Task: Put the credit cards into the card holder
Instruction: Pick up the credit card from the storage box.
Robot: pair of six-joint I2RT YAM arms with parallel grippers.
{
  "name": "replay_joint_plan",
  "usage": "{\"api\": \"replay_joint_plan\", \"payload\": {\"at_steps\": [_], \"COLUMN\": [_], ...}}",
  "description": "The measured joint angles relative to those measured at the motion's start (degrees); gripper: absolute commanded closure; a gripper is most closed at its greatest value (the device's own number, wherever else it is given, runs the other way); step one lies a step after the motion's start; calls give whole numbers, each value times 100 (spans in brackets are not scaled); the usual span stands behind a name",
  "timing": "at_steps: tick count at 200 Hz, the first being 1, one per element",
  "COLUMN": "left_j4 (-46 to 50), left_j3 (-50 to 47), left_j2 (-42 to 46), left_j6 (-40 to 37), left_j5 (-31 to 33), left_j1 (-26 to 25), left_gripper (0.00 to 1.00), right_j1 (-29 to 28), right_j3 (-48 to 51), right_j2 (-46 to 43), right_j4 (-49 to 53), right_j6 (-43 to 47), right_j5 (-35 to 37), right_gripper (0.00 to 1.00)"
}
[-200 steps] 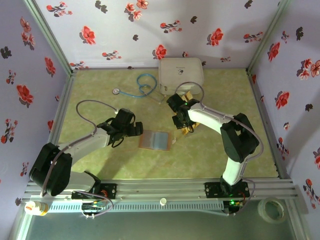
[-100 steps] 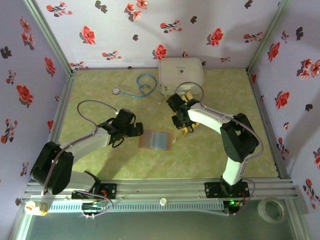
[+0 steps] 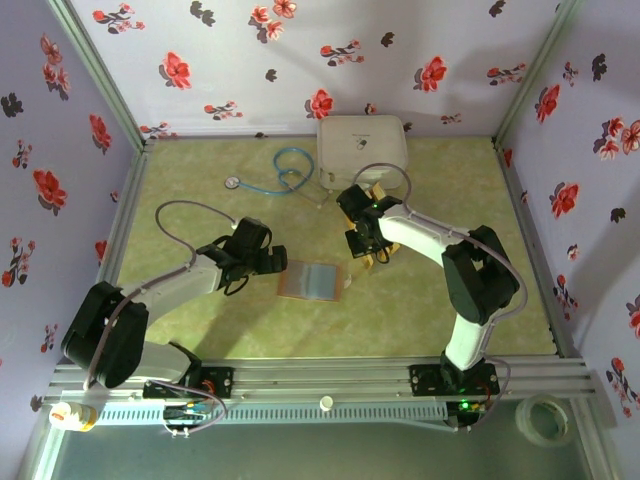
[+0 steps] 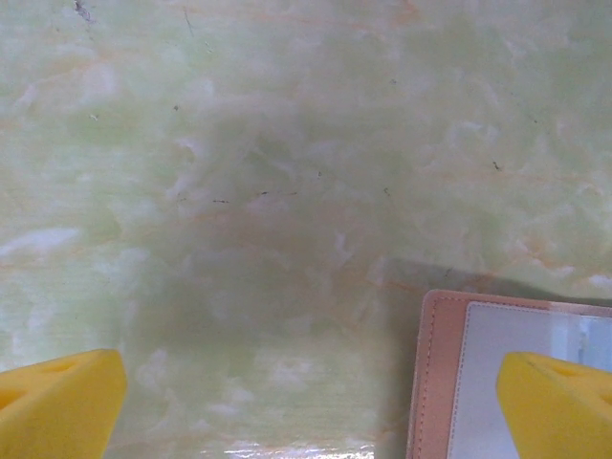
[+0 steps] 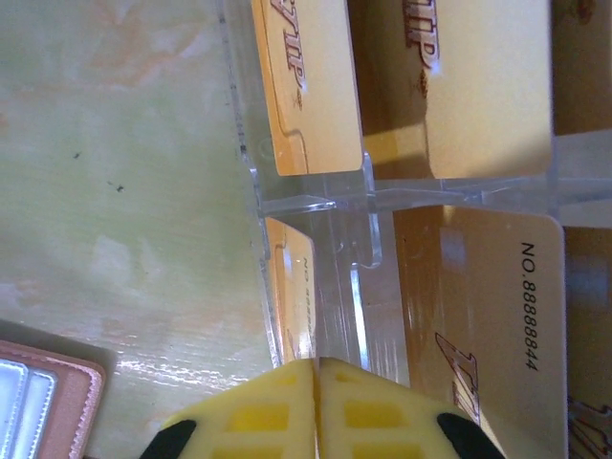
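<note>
Looks like the pick-up step is going on: the right gripper (image 5: 316,409) is sitting with its jaws pressed flat together at the clear rack (image 5: 308,203) holding the credit cards (image 5: 483,91), right where one is standing edge-on. I can't tell if it's actually pinching it. The card holder (image 3: 312,280) is lying open just to its left. Next it's needing a clean lift and a carry to a slot. The right arm is reaching forward, wrist down, while the left gripper (image 4: 311,387) is hovering wide open at the card holder's left edge.
</note>
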State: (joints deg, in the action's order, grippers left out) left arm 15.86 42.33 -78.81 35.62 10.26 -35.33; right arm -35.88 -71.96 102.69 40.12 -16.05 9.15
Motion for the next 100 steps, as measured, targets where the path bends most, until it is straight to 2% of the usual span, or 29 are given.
{"api": "replay_joint_plan", "payload": {"at_steps": [23, 100], "left_j4": [0, 9], "left_j3": [0, 28], "left_j2": [-2, -101], "left_j6": [-15, -96], "left_j5": [-22, -133], "left_j1": [0, 0], "left_gripper": [0, 0], "right_j1": [44, 214], "right_j3": [0, -66], "right_j2": [-20, -181], "right_j4": [-31, 111], "right_j6": [76, 365], "right_j5": [-170, -658], "right_gripper": [100, 100]}}
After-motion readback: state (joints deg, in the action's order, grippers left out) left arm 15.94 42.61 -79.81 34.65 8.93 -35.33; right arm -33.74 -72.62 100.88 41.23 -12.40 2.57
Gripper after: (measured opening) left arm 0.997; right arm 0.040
